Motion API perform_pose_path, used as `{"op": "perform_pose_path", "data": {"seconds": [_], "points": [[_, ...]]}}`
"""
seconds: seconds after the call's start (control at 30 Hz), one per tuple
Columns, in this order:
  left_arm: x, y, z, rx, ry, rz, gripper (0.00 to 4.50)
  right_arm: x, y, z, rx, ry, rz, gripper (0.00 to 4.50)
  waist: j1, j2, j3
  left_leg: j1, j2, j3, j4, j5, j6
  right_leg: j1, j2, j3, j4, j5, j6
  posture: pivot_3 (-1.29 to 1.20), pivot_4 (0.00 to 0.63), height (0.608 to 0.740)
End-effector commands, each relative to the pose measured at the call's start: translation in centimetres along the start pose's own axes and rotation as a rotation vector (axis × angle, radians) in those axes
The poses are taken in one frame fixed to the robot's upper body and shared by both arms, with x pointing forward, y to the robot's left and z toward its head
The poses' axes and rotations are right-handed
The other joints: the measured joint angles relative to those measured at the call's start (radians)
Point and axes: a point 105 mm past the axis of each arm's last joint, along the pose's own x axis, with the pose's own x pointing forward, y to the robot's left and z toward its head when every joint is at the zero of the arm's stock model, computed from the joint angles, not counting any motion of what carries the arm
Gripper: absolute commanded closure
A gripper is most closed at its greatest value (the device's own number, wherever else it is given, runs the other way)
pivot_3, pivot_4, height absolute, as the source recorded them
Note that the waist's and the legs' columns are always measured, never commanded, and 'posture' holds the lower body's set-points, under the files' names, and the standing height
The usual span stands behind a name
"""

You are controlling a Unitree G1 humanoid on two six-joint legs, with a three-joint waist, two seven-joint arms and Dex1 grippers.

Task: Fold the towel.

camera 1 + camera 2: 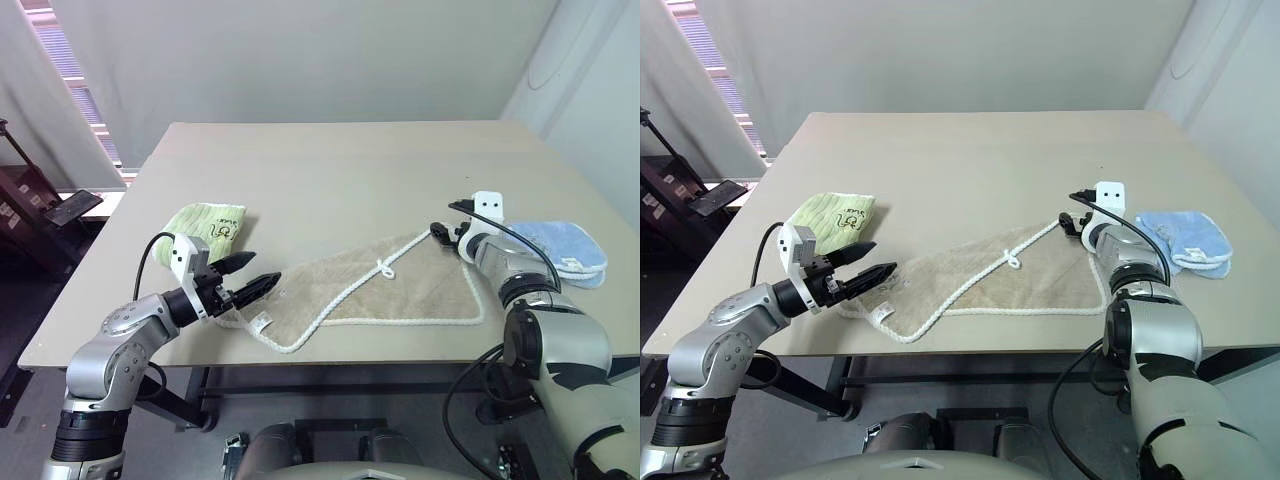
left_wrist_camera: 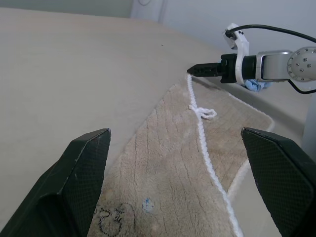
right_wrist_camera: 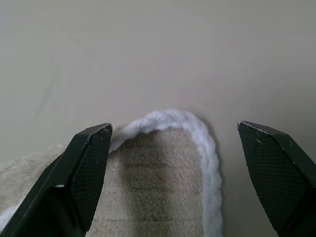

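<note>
The beige towel [image 1: 390, 288] lies flat near the table's front edge. It is folded into a rough triangle, and its white corded edge [image 1: 383, 268] has a small knot. A white tag [image 1: 262, 322] sits at its left end. My left gripper [image 1: 262, 272] hovers open just over that left end, pointing along the towel. My right gripper [image 1: 438, 233] is open at the towel's far right corner [image 3: 168, 158]. In the right wrist view that rounded corner lies between the two fingers [image 3: 84, 168], and nothing is gripped.
A small light-green printed cloth [image 1: 207, 221] lies behind my left gripper. A light-blue cloth [image 1: 562, 250] rests by the table's right edge, beside my right arm. The tan table [image 1: 330, 170] stretches far back. Dark furniture [image 1: 40, 210] stands to the left.
</note>
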Motion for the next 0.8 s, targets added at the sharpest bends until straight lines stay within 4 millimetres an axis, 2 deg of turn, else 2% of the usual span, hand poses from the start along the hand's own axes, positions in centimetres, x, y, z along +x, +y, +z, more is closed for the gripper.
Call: {"op": "perform_pose_path", "data": {"seconds": [0.03, 0.17, 0.33, 0.43, 0.57, 0.8], "points": [[-0.1, -0.3, 1.6, 0.055, -0.052, 0.0, 0.03, 0.3, 1.0, 1.3, 0.011, -0.017, -0.007, 0.27, -0.008, 0.0, 0.0, 0.0, 0.0, 0.0, 0.0, 0.0, 0.0, 0.0, 0.0, 0.0, 0.0, 0.0, 0.0, 0.0, 0.0, 0.715], [-0.4, -0.3, 1.3, 0.061, -0.041, 0.015, 0.03, 0.5, 1.7, 0.3, 0.036, 0.027, -0.02, 0.27, -0.014, 0.0, 0.0, 0.0, 0.0, 0.0, 0.0, 0.0, 0.0, 0.0, 0.0, 0.0, 0.0, 0.0, 0.0, 0.0, 0.0, 0.715], [-0.8, -0.2, 1.4, 0.067, -0.043, 0.03, 0.0, 0.5, 1.3, 0.4, 0.063, 0.029, -0.054, 1.87, -0.014, 0.0, 0.0, 0.0, 0.0, 0.0, 0.0, 0.0, -0.001, 0.0, 0.0, 0.0, 0.001, 0.0, 0.0, 0.0, 0.0, 0.715], [-1.0, -0.2, 1.4, 0.069, -0.039, 0.04, 0.0, 0.5, 1.3, 0.7, 0.051, 0.013, -0.059, 2.99, -0.013, 0.0, 0.0, 0.0, 0.0, 0.0, 0.0, 0.0, -0.001, 0.0, 0.0, 0.0, 0.001, 0.0, 0.0, 0.0, 0.0, 0.715], [-1.3, -0.2, 1.4, 0.072, -0.036, 0.038, 0.0, 0.6, 1.6, 1.8, 0.039, -0.036, -0.057, 4.42, -0.012, 0.0, 0.0, 0.0, 0.0, 0.0, 0.0, 0.0, -0.001, 0.0, 0.0, 0.0, 0.001, 0.0, -0.001, 0.0, 0.0, 0.715], [-1.6, -0.2, 1.6, 0.093, -0.007, 0.013, 0.0, 0.3, 2.4, 4.7, -0.02, -0.128, 0.006, 4.47, -0.014, 0.001, 0.0, 0.0, 0.0, 0.0, 0.0, 0.001, -0.001, -0.001, 0.0, 0.0, 0.002, 0.0, -0.001, 0.0, 0.0, 0.715]]}}
